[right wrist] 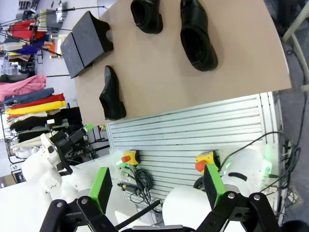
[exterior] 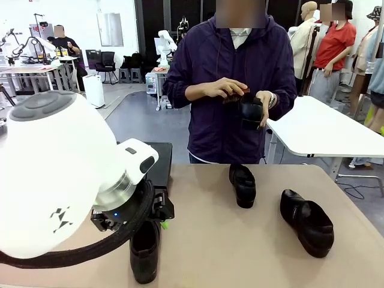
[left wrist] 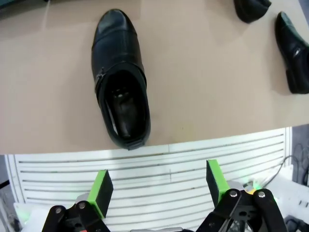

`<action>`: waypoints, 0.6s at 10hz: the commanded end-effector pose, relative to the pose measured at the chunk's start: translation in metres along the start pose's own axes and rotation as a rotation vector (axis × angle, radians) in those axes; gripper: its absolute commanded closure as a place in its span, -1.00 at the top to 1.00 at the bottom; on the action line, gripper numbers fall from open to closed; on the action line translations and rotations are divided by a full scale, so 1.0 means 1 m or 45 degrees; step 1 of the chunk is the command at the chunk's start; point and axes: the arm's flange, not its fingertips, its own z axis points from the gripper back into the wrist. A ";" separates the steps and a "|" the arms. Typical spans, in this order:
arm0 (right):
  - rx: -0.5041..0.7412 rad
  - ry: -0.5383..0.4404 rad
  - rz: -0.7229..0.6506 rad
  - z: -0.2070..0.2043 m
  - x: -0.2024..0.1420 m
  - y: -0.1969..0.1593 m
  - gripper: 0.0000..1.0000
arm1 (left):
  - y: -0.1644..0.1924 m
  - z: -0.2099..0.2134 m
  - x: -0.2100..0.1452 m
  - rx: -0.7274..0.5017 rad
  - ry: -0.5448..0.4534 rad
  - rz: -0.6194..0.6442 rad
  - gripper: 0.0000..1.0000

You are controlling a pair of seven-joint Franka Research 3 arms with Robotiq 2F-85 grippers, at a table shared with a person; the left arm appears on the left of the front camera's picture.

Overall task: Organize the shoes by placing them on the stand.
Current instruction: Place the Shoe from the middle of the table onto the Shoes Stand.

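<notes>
Three shoes lie on the tabletop [exterior: 228,258], well apart from each other:
- the near-left shoe [exterior: 144,249], partly under the left arm
- the centre shoe [exterior: 243,185]
- the right shoe [exterior: 307,223]

The fourth shoe [exterior: 251,111] is held in the person's hands [exterior: 223,89], beyond the far edge of the tabletop. The stand [right wrist: 84,43] sits at the far left corner of the tabletop, apart from all the shoes.

The left gripper [left wrist: 158,187] has its jaws spread wide and grips nothing. It hangs over the near edge, with the near-left shoe ahead of its fingers. The right gripper [right wrist: 157,186] also has its jaws spread and grips nothing. It is raised well back from the tabletop.
</notes>
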 end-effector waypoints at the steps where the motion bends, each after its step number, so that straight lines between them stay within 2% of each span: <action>1: 0.027 -0.003 0.018 0.001 0.000 0.001 1.00 | 0.007 0.017 -0.003 -0.027 0.059 -0.043 1.00; 3: 0.027 -0.003 0.018 0.001 0.000 0.001 1.00 | 0.000 0.004 -0.003 -0.010 0.024 -0.013 1.00; 6: 0.027 -0.003 0.018 0.001 0.000 0.001 1.00 | 0.009 -0.057 0.026 -0.066 0.028 0.034 1.00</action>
